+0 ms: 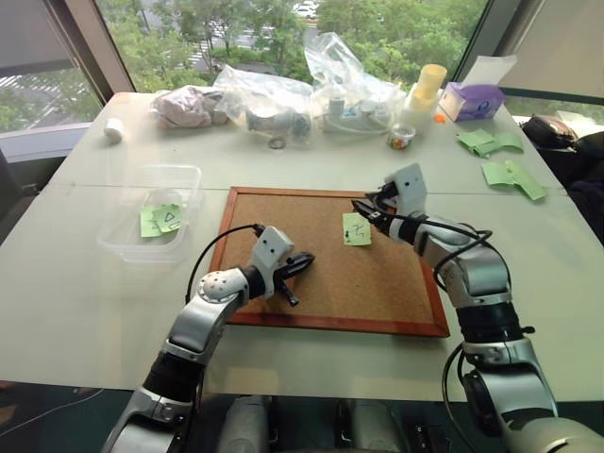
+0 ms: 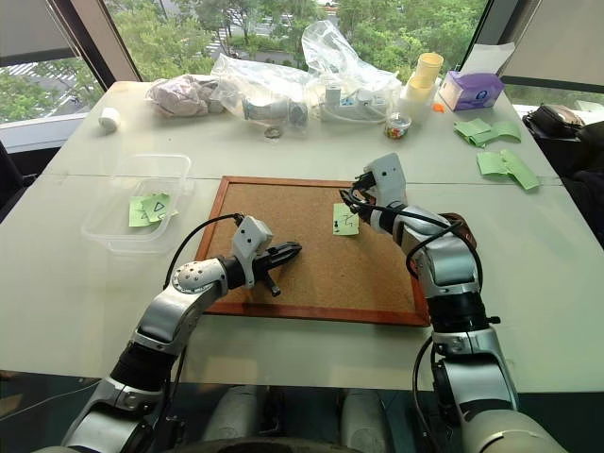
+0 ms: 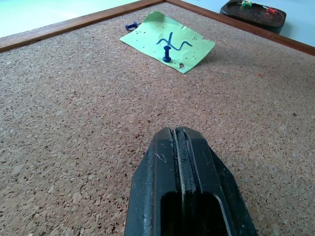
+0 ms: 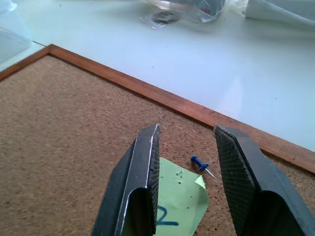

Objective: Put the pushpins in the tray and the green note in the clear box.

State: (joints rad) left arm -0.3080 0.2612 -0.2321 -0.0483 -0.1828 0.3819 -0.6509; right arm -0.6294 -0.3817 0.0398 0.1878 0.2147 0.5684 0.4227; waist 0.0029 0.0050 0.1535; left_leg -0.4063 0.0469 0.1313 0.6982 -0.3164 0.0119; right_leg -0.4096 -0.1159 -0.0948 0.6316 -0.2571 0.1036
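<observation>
The green note point(image 1: 357, 229) with a dark squiggle lies on the corkboard point(image 1: 283, 217), right of centre. A blue pushpin point(image 3: 166, 53) stands upright in the note. A second blue pushpin point(image 4: 202, 165) lies on the cork just past the note's corner. My right gripper point(image 4: 187, 130) hovers open over that corner, the loose pin showing between its fingers. My left gripper point(image 1: 300, 262) is shut and empty, low over the cork and pointing at the note. The dark tray point(image 3: 253, 11) sits beyond the board's right edge with coloured pins in it. The clear box point(image 1: 189, 175) stands left of the board.
Two green notes point(image 1: 160, 219), one marked with a triangle, lie inside the clear box. Plastic bags point(image 1: 274, 99), a stack of cups point(image 1: 429, 85) and a purple box point(image 1: 477, 99) line the far edge. Green paper sheets point(image 1: 510, 175) lie at the far right.
</observation>
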